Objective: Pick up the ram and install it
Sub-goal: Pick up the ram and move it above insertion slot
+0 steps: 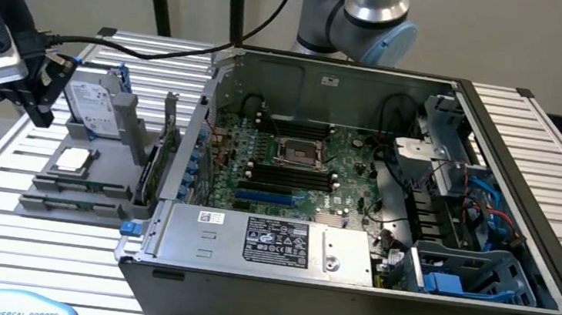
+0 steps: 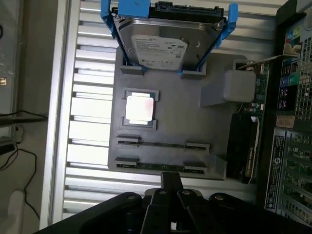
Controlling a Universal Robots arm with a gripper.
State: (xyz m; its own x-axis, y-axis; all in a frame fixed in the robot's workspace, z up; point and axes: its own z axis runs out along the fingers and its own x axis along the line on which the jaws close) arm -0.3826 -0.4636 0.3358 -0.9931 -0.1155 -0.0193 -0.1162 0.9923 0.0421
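Note:
Two ram sticks stand on edge in the slots of a grey fixture (image 1: 102, 187), thin green strips, one (image 1: 77, 183) behind the other (image 1: 70, 204). The wrist view looks down on their top edges, the farther stick (image 2: 163, 145) and the nearer stick (image 2: 161, 166). My gripper (image 1: 41, 115) hangs above the fixture's far end on the exterior view's left, near the hard drive. Its fingers (image 2: 170, 178) meet in a point, shut, with nothing between them, just short of the nearer stick. The motherboard's black ram slots (image 1: 285, 175) lie inside the open case.
The fixture also holds a silver hard drive in a blue frame (image 2: 158, 46), a square silver processor (image 2: 140, 108) and an upright expansion card (image 1: 163, 154). The open computer case (image 1: 525, 189) stands on a slatted table (image 1: 3, 254), its cables and drive cages on the exterior view's right.

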